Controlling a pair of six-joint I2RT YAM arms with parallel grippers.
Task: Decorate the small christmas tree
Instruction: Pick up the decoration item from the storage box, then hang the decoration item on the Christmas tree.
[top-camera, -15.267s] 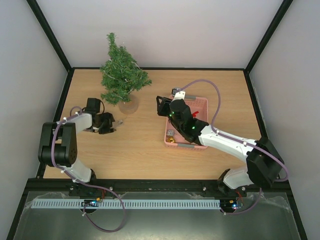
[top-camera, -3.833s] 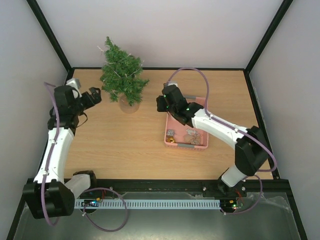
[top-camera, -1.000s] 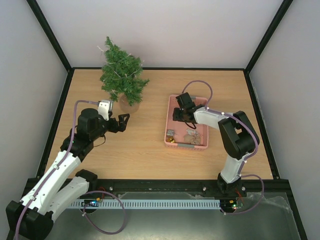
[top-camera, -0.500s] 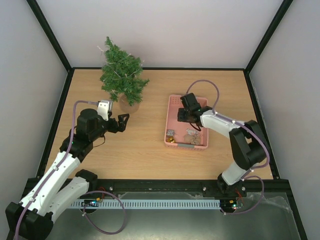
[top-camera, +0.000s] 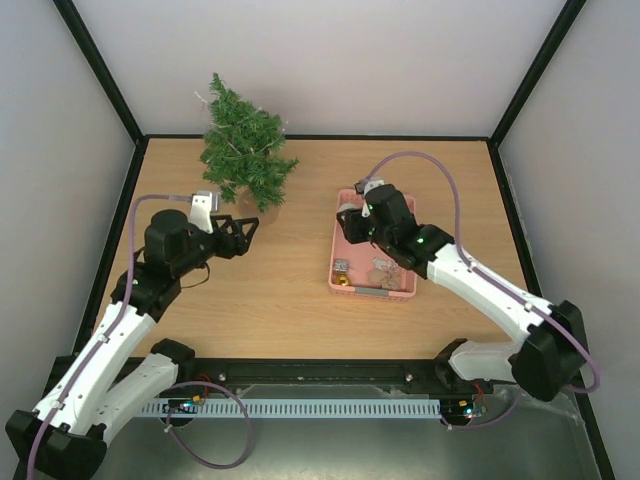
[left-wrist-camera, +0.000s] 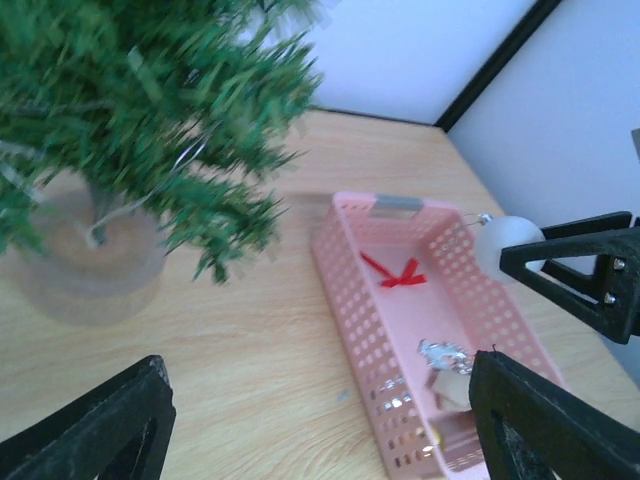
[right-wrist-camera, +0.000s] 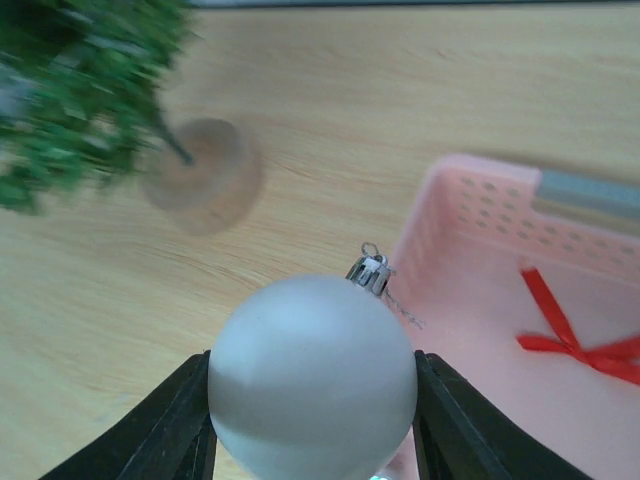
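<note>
From above, my left claw (top-camera: 240, 233) has its jaws apart and empty, with the tree (top-camera: 243, 150) just beyond it on the surface (top-camera: 290, 300). My right claw (top-camera: 352, 222) hangs over the basket (top-camera: 410, 290).

On the left wrist view, the tree's base sits ahead-left of the claw.

On the right wrist view, the jaws are clamped on a silver ball (right-wrist-camera: 312, 360), and the tree is well ahead-left. I'd carry the ball high with its loop (right-wrist-camera: 370, 262) leading, and slow down before the outer tips.

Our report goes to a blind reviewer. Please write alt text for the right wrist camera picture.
The right claw grips a matte silver-white round bauble over the wooden table, at the edge of a pink perforated plastic basket holding a red ribbon bow. A blurred small green christmas tree stands upper left.
</note>
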